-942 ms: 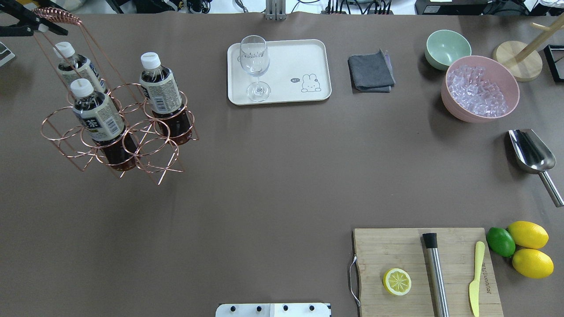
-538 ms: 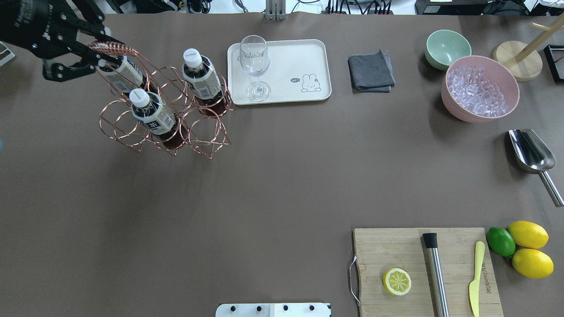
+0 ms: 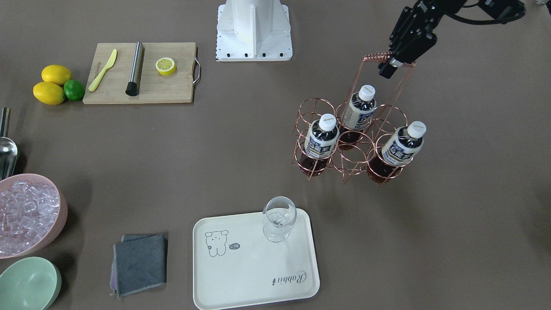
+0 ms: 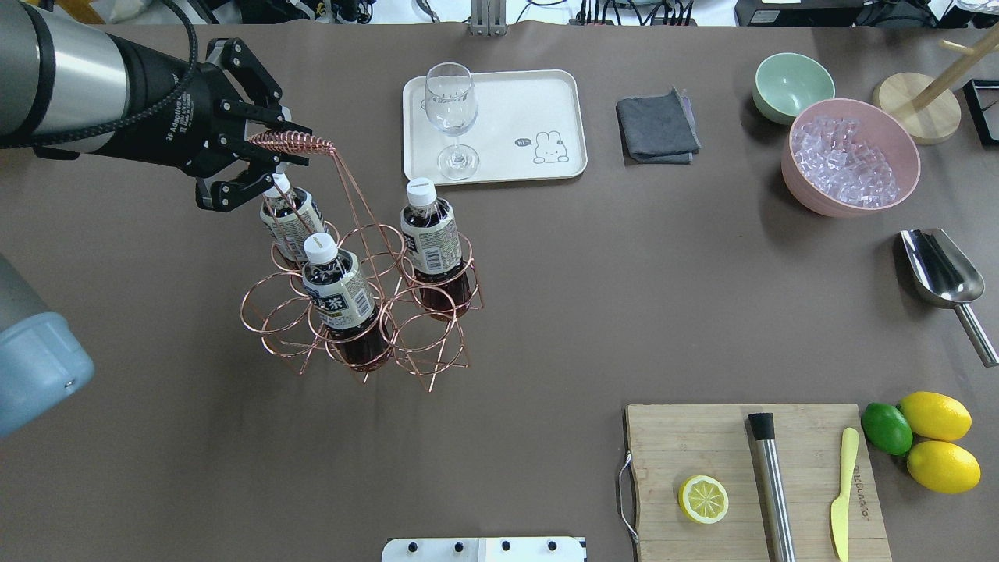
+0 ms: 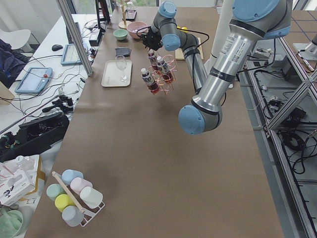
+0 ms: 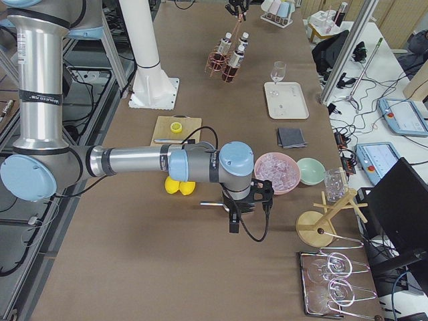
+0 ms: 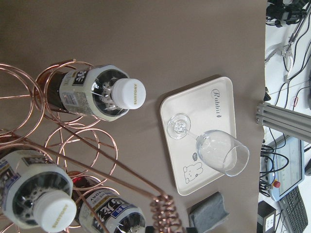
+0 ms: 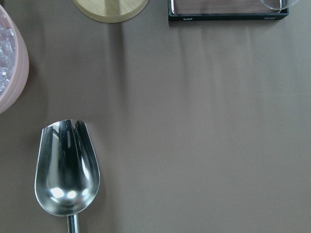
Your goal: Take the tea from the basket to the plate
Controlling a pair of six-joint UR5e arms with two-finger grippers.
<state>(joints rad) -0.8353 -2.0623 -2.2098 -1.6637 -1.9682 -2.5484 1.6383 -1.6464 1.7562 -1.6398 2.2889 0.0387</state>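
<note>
Two arms share the table, and only the left one is at the load. The left gripper (image 4: 282, 150) is clenched on the coiled top of the handle (image 4: 293, 143), fingers nearly together around the wire. The basket (image 4: 390, 297) hangs below it, and it is unclear whether its base touches the table. The right gripper (image 6: 235, 215) shows only from the side, over the scoop (image 8: 65, 177); it is open and empty. Three bottles of tea (image 4: 337, 293) stand in the basket: one in the middle ring nearest the robot, two in the far end rings. The plate (image 4: 538, 94) lies apart from the basket, carrying an upright wine glass (image 4: 451, 117). A pink bowl (image 4: 800, 195) holds ice cubes (image 4: 847, 160), and a green bowl (image 4: 792, 82) sits just beside it.
</note>
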